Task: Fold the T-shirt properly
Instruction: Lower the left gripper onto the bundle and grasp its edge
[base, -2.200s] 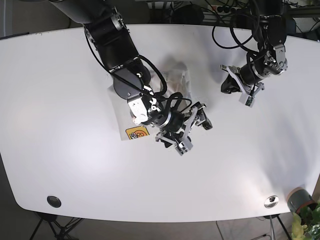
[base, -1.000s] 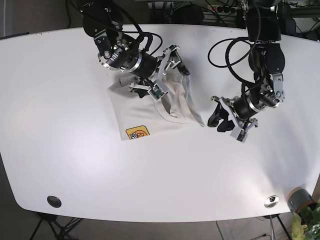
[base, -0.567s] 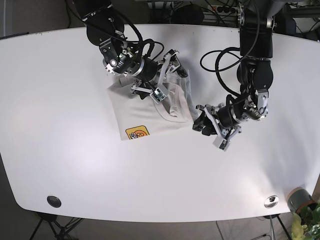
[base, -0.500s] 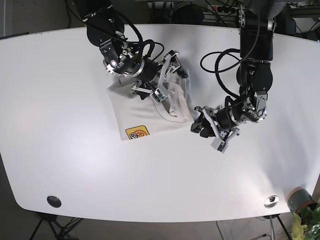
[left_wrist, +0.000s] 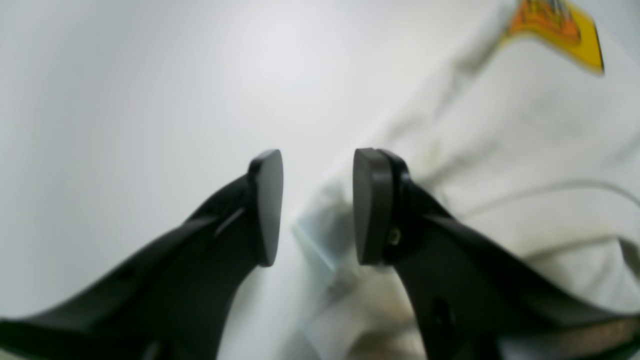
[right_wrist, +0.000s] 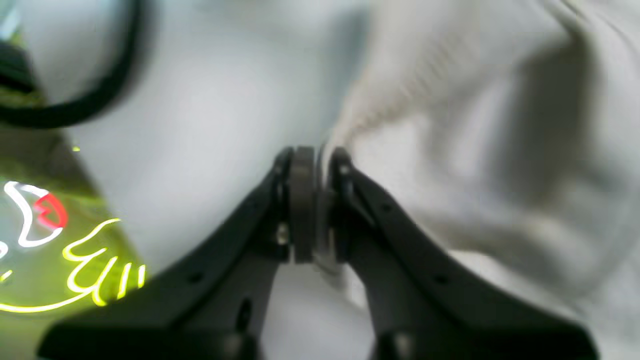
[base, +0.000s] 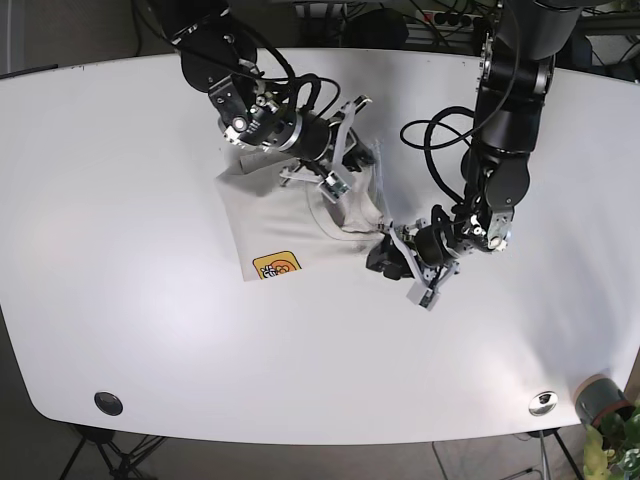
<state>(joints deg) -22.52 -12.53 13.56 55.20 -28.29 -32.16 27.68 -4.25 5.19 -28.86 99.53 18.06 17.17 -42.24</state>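
The cream T-shirt with a yellow logo patch lies partly folded on the white table. My right gripper is shut on a fold of the shirt's cloth; in the base view it holds the shirt's right side. My left gripper is open, low over the table, with a corner of the shirt lying between its jaws. The patch shows at the top right of the left wrist view. In the base view the left gripper sits at the shirt's lower right corner.
A black round cap and a metal cap sit near the table's front edge. A plant pot stands beyond the front right corner. Cables hang at the back edge.
My left arm has swung left and down until its open gripper reached the shirt's lower right corner. My right gripper has moved toward the shirt's top edge and closed on a fold of cloth.
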